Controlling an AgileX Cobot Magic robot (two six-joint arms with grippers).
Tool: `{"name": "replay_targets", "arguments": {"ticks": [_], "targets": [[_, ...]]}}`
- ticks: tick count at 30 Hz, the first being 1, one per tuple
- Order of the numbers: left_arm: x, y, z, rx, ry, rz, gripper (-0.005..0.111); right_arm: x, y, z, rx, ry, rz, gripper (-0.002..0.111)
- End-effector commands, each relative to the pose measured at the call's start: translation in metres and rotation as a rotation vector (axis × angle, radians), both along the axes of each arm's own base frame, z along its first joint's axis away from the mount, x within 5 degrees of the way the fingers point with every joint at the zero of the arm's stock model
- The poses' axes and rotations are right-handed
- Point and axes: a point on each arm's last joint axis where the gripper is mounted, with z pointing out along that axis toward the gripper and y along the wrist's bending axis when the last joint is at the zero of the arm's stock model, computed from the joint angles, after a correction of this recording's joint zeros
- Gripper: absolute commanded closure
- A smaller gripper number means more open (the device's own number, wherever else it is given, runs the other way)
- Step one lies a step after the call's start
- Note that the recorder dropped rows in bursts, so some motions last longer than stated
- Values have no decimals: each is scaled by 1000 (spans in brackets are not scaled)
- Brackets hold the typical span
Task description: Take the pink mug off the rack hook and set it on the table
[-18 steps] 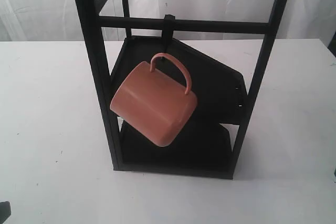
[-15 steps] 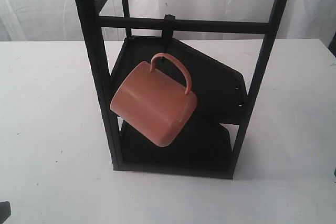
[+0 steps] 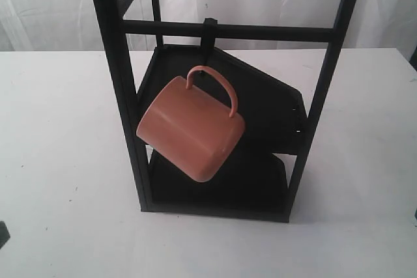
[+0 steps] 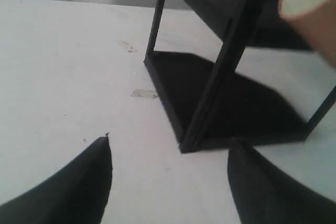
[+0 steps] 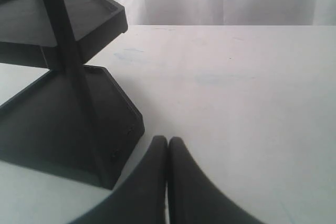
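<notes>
Change is slight: only a dark sliver (image 3: pixel 2 234) at the left edge of the exterior view sits higher and smaller than half a second ago, while the pink mug (image 3: pixel 189 128) and the rack (image 3: pixel 121 96) have not stirred. The mug, matte salmon and cylindrical with a thin loop handle, hangs tilted by that handle from the short black hook (image 3: pixel 207 32) on the crossbar (image 3: pixel 260 32), clear of the tabletop (image 3: pixel 58 161). Its cream inside shows in the left wrist view. The rack is a black frame of square bars with two angular shelves (image 3: pixel 273 102). The left hand (image 4: pixel 170 179) is spread wide and empty, low over the plain white tabletop near the rack's base. The right hand (image 5: pixel 168 182) is pressed closed on nothing.
</notes>
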Motion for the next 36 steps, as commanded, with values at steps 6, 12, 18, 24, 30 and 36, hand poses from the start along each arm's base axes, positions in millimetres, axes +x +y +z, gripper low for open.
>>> {"name": "replay_targets", "arguments": {"ticks": [6, 12, 18, 24, 30, 36], "targets": [[1, 0, 4, -272, 48, 47, 41, 0, 0, 0, 1, -10, -7, 108], [1, 0, 4, -267, 47, 46, 41, 0, 0, 0, 1, -10, -7, 108], [1, 0, 5, -370, 88, 55, 48, 0, 0, 0, 1, -10, -7, 108], [-1, -2, 8, -420, 137, 45, 92, 0, 0, 0, 1, -10, -7, 108], [-4, -2, 25, -431, 102, 27, 98, 0, 0, 0, 1, -10, -7, 108], [-5, -4, 27, -511, 145, 10, 98, 0, 0, 0, 1, -10, -7, 108]]}}
